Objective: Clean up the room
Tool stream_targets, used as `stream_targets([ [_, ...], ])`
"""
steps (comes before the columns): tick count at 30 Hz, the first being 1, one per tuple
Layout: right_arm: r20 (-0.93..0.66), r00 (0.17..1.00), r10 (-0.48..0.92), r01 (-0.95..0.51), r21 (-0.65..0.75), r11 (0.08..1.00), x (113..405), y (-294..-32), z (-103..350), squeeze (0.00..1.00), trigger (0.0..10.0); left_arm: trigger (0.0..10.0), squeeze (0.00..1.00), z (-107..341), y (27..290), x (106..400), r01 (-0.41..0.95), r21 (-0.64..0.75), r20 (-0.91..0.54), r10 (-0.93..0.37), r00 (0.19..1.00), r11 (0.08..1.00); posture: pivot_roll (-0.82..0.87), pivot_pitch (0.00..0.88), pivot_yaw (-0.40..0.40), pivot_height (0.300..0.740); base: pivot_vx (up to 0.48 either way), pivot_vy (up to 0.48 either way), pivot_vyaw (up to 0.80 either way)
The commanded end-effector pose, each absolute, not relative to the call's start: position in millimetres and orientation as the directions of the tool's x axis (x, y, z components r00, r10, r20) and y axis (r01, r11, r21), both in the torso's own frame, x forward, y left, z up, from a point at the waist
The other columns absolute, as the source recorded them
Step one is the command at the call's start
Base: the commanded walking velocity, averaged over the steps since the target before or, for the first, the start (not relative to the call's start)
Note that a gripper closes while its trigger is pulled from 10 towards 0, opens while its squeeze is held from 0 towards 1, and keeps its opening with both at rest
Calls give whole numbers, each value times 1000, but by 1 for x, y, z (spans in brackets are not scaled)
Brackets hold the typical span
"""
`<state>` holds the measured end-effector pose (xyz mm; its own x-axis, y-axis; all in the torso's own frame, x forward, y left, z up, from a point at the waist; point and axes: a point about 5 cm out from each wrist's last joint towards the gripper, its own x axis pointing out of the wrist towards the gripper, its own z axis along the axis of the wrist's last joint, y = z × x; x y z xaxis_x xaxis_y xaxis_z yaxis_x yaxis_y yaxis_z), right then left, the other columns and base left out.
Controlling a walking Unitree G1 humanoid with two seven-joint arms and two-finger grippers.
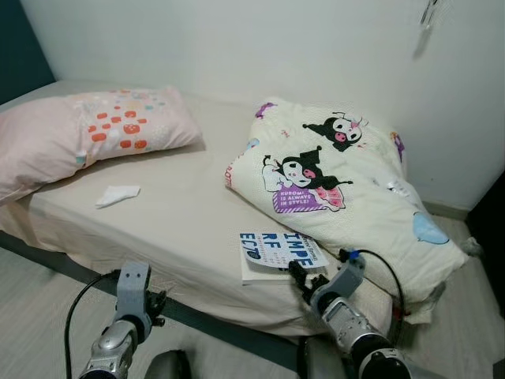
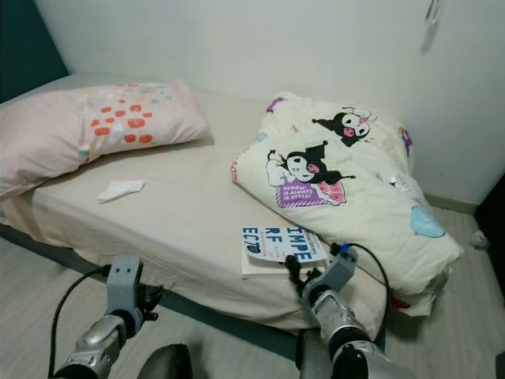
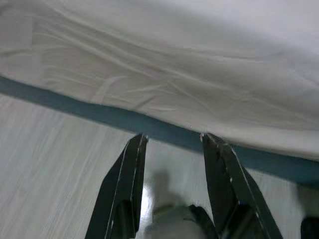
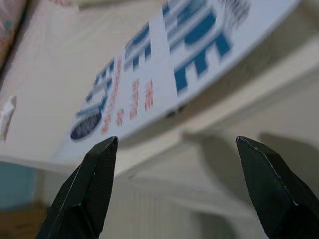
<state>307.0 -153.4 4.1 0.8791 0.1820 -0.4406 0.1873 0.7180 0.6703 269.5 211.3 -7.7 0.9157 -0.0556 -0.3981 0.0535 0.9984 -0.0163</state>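
While the book (image 1: 278,254) lies flat at the near edge of the bed (image 1: 181,213), just left of the folded cartoon quilt (image 1: 347,189), the right gripper (image 4: 177,149) sits at its near edge with fingers spread wide and nothing held. A good grasp probably means sliding one finger under the overhanging cover and one above, then closing squarely so the pages do not fan. Farther left, a crumpled tissue (image 1: 117,195) lies near the pink pillow (image 1: 87,130). Low by the bed frame, the left gripper (image 3: 172,149) hangs parted and empty.
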Motion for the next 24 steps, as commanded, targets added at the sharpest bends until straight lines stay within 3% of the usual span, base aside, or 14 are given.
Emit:
stream_targets([
  [1, -416, 889, 189, 202, 730, 653, 310, -147, 7, 0, 10000, 10000, 0, -5, 218, 266, 81, 17, -378, -69, 923, 997, 49, 159, 22, 480, 0, 0, 0],
  [8, -320, 930, 178, 169, 807, 566, 321, -144, 21, 0, 10000, 10000, 0, -4, 223, 258, 103, 38, -352, -83, 932, 994, 78, 194, 29, 475, 0, 0, 0],
  [14, -158, 980, 121, 91, 898, 431, 334, -161, 41, 0, 10000, 10000, 0, -6, 227, 241, 131, 60, -363, -100, 926, 990, 107, 241, 46, 475, 0, 0, 0],
  [18, -207, 976, 64, 166, 905, 393, 332, -170, 37, 0, 10000, 10000, 0, -7, 231, 232, 133, 65, -372, -100, 923, 989, 118, 259, 49, 475, 0, 0, 0],
  [19, -233, 972, 24, 210, 915, 344, 330, -175, 34, 0, 10000, 10000, 0, -6, 233, 228, 136, 70, -370, -101, 924, 988, 136, 274, 54, 475, 0, 0, 0],
  [24, -245, 969, -2, 235, 926, 297, 330, -177, 34, 0, 10000, 10000, 0, -3, 235, 224, 143, 77, -370, -104, 923, 987, 152, 292, 63, 475, 0, 0, 0],
])
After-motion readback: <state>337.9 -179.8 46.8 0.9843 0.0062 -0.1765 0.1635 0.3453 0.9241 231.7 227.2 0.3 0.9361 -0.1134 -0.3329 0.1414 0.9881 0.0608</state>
